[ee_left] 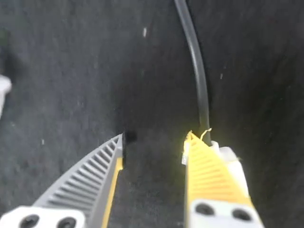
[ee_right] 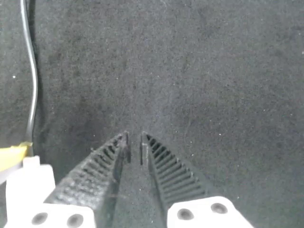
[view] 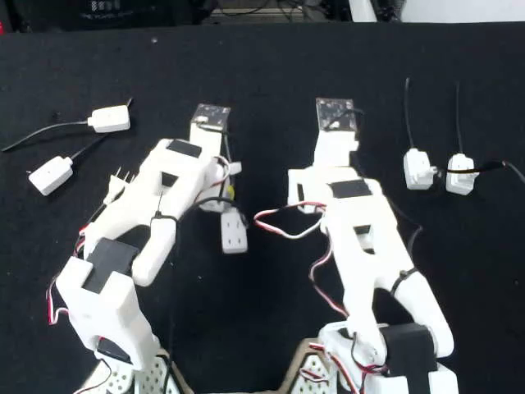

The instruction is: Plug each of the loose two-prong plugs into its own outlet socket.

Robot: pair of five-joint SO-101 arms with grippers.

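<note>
In the high view a white socket block (view: pixel 234 231) lies on the black table (view: pixel 271 66) near the middle of the frame, just beside the left arm (view: pixel 164 197). Nothing sits in its slots. A loose plug (view: pixel 117 182) with bare prongs lies against that arm's left side. At the upper left lie an upper white socket block and a lower one (view: pixel 51 175), each on a dark cord. At the right, beyond the right arm (view: pixel 353 222), a first white block (view: pixel 418 168) and a second white block (view: pixel 461 174) stand side by side with thin cords; I cannot tell what they hold.

The left wrist view adds that the left gripper (ee_left: pixel 154 137) stands wide and empty, with a black cord (ee_left: pixel 197 71) running from its yellow finger (ee_left: pixel 209 175). In the right wrist view the right gripper (ee_right: pixel 134 137) is narrowed to a slit and holds nothing. A thin cord (ee_right: pixel 29 80) runs along the left edge.
</note>
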